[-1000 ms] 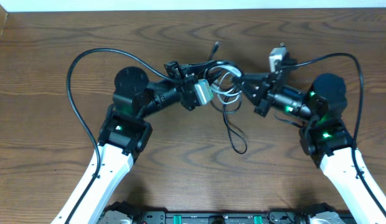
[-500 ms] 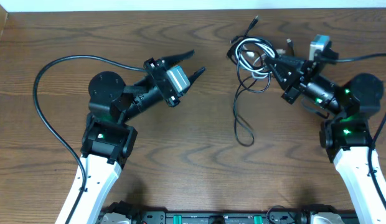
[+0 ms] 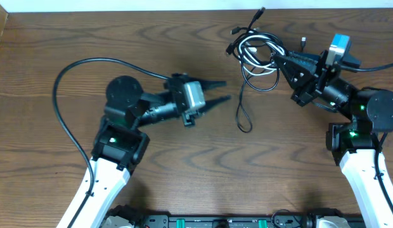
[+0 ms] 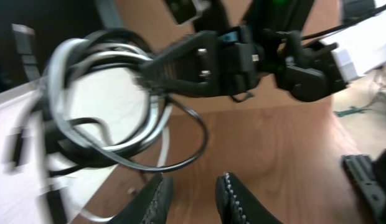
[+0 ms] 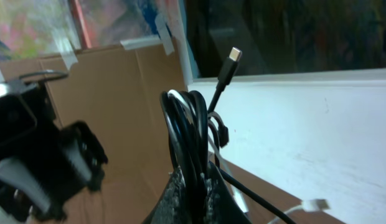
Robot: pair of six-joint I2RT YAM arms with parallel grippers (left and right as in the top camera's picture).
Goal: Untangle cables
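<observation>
Cables (image 3: 255,50) sit bunched at the far right of the desk (image 3: 184,171), clamped in the right end effector (image 3: 277,57); one black loop (image 3: 243,117) runs lengthwise toward the near edge; the left end effector (image 3: 225,90), fingers apart and empty, points rightward at it, nearer.

Table (image 3: 184,164) dark wood-grain, matt; cables (image 3: 257,54) glossy rubbery plastic, blk + 1 white; cardboard (image 5: 118,93) brown, matt

Left arm stretches right, left gripper (image 3: 220,91) fingers parted, nothing between them. Right arm points left, right gripper (image 3: 277,57) fingers pinched tight on cables (image 3: 253,43).
</observation>
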